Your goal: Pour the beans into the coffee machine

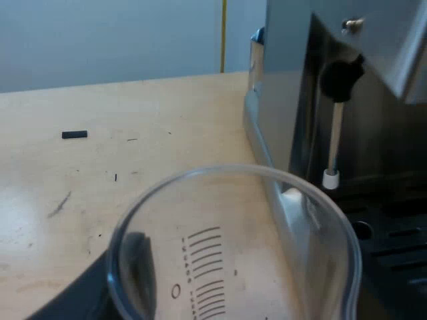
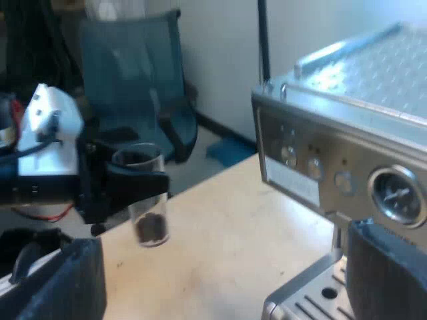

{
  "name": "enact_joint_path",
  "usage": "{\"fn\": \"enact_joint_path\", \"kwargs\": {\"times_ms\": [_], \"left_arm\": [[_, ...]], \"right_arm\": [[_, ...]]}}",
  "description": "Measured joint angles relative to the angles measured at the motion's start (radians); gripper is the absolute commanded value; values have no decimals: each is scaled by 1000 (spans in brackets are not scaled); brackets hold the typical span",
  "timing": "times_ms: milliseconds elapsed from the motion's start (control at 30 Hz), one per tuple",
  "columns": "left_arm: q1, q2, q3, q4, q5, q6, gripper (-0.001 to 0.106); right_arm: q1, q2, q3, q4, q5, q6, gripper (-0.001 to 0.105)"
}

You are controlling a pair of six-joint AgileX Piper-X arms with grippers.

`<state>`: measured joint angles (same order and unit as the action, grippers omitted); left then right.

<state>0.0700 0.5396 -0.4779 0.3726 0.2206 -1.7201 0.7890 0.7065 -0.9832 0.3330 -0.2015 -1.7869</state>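
Item 1, measuring glass [image 2: 148,212]. Clear, with printed graduation lines. We note a small dark heap of beans [image 2: 152,228] at its bottom. It stands upright, lifted off the worktop [image 1: 133,107], near the espresso machine [image 2: 333,160] but apart from it and lower than its top plate.

Item 2, left gripper [image 2: 137,181]. Its jaws are clamped around the upper part of the glass. In the left wrist view one black finger [image 1: 137,267] shows through the glass wall, pressed against it.

Item 3, right gripper [image 2: 227,233]. Jaws spread wide and holding nothing. It hangs over the worktop just before the machine's front panel, with the pressure gauge [image 2: 398,193] near one finger.

Item 4, espresso machine, details. Steam wand [image 1: 335,133] with a black knob above it and a dark drip tray [image 1: 393,233] below; the glass's rim is close beside this side of the machine.

Item 5, sundries. A small black piece [image 1: 74,134] lies far out on the worktop, and an office chair [image 2: 133,73] stands beyond the worktop's edge.

Step in hand, as we judge it: the carry. The beans are picked up but not yet poured.

Next move, as we judge it: raise the glass above the machine's top, bring it over the place where beans go in, then tip it slowly, keeping the grip firm so the smooth wall does not slip.
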Motion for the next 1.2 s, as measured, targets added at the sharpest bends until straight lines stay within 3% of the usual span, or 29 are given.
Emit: {"fn": "enact_joint_path", "kwargs": {"times_ms": [233, 433, 700, 833, 1200], "left_arm": [[-2, -32, -165, 203, 1, 18, 29], [-11, -32, -297, 208, 2, 21, 29], [-93, -14, -435, 209, -1, 22, 29], [-122, 74, -541, 209, -4, 29, 29], [-226, 357, -770, 218, -9, 29, 29]], "right_arm": [[0, -79, 0, 0, 106, 0, 79], [0, -123, 0, -26, 300, 0, 79], [0, -126, 0, -122, 381, -18, 79], [0, -126, 0, -150, 428, -39, 79], [0, -126, 0, -151, 433, -40, 79]]}}
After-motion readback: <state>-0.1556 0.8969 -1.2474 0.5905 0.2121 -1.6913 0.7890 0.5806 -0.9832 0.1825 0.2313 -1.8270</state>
